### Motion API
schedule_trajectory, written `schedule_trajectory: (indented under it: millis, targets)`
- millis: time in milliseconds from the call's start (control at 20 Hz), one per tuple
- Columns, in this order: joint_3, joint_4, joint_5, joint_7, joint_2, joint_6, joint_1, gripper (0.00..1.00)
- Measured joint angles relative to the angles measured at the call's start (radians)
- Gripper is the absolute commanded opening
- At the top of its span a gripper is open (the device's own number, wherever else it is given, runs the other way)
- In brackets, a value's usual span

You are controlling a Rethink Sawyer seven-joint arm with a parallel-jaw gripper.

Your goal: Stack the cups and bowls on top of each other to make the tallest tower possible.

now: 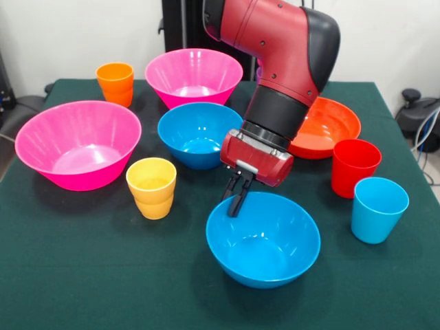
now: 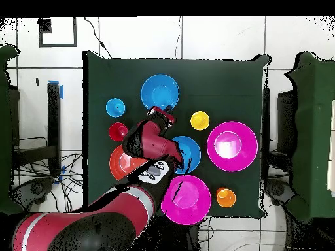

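Nearest the front of the green table (image 1: 82,275) sits a blue bowl (image 1: 263,238), upright and empty. The tool (image 1: 236,196) hangs over its far rim, black fingers (image 1: 240,194) drawn narrow and pointing down at the rim's edge — whether they pinch the rim or only hover just by it I cannot tell. To the bowl's right stands a light blue cup (image 1: 379,210), and just behind that a red cup (image 1: 355,167); both are upright and apart from the bowl. To the left of the bowl stands a yellow cup (image 1: 152,187), with a large pink bowl (image 1: 78,144) beyond it at the left edge.

Further back, a second blue bowl (image 1: 198,134) rests at mid-table, partly behind the red arm (image 1: 285,62). An orange-red bowl (image 1: 330,124) lies to the right, half hidden by the arm. At the far side are the second pink bowl (image 1: 193,75) and an orange cup (image 1: 115,83) just left of it.

Nothing is stacked — every cup and bowl stands alone on the table
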Motion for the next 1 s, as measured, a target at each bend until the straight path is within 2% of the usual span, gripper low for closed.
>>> schedule_trajectory:
  millis: [1000]
  targets:
    - [0.000,0.022,0.000,0.006,-0.001,-0.002,-0.006,0.00]
